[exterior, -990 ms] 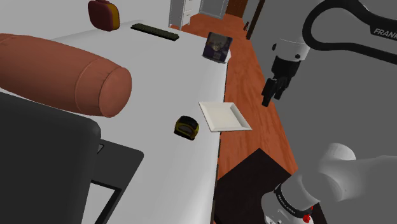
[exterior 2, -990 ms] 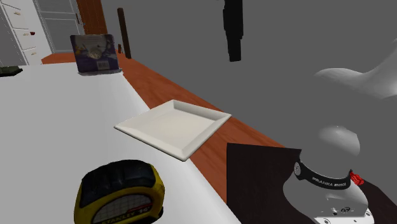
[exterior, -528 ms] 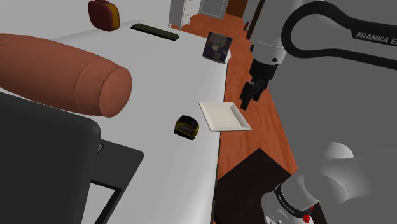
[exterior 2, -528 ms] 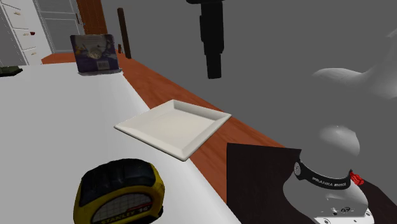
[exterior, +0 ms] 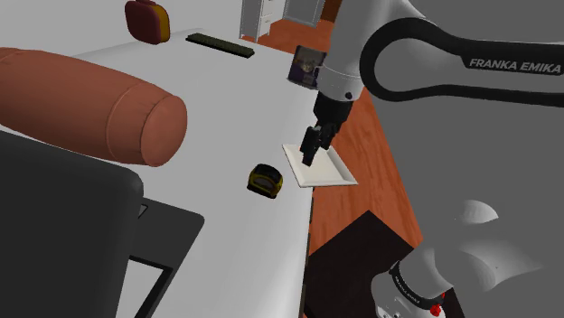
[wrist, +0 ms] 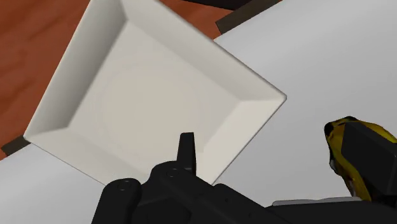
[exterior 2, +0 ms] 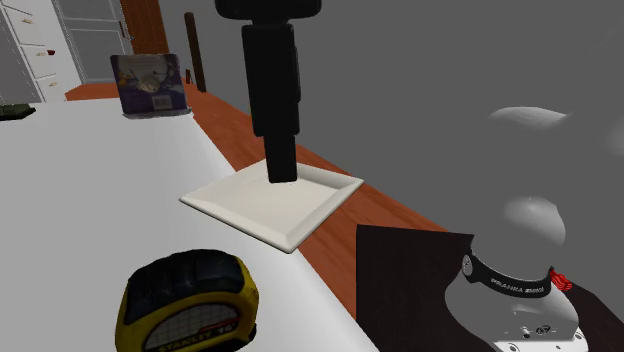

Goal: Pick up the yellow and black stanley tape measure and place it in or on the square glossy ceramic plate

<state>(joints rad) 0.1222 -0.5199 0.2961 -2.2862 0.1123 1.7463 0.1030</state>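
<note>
The yellow and black tape measure (exterior: 265, 180) lies on the white table (exterior: 235, 99) near its edge, large in the second exterior view's foreground (exterior 2: 190, 305). Just beside it, toward the shoulder view's right, sits the white square plate (exterior: 332, 168), partly overhanging the edge. My black gripper (exterior: 308, 158) hangs open and empty over the plate, its tips close above the plate's far side (exterior 2: 283, 175). In the wrist view the plate (wrist: 146, 95) lies below one black finger (wrist: 186, 149), and the tape measure (wrist: 359, 156) is off to the side.
A large brown cylinder (exterior: 99, 104) and a black flat object (exterior: 72, 235) occupy the shoulder view's left. A picture box (exterior: 308, 66) stands at the table's far corner, with a dark bar (exterior: 220, 43) and a red-yellow object (exterior: 147, 20) beyond. Wooden floor (exterior: 357, 117) runs alongside.
The arm has swung toward the shoulder view's left and down, carrying the gripper from above the floor to over the plate. Tape measure and plate have not moved.
</note>
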